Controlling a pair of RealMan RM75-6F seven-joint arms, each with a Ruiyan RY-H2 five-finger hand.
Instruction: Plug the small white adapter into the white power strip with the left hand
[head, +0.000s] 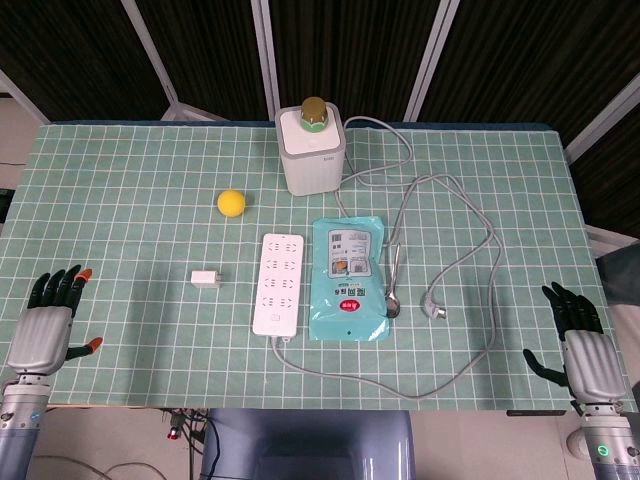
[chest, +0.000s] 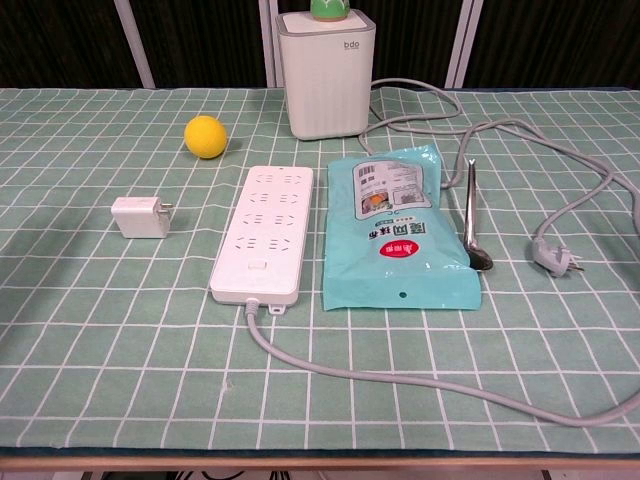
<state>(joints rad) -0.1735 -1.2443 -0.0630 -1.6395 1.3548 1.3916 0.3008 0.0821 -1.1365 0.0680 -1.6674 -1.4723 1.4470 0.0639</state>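
Observation:
The small white adapter (head: 206, 279) (chest: 142, 217) lies flat on the green checked cloth, a short way left of the white power strip (head: 279, 283) (chest: 266, 231), prongs pointing toward the strip. My left hand (head: 48, 322) rests at the table's near left edge, fingers spread and holding nothing, well left of the adapter. My right hand (head: 578, 341) sits at the near right edge, fingers apart and empty. Neither hand shows in the chest view.
A teal snack pouch (head: 347, 277) (chest: 398, 226) lies right of the strip, with a metal spoon (head: 391, 290) (chest: 468, 214) beside it. A yellow ball (head: 231, 203) (chest: 205, 136), a white appliance (head: 312, 150) (chest: 325, 70) and a grey cable with plug (head: 434, 310) (chest: 556, 259) are on the table.

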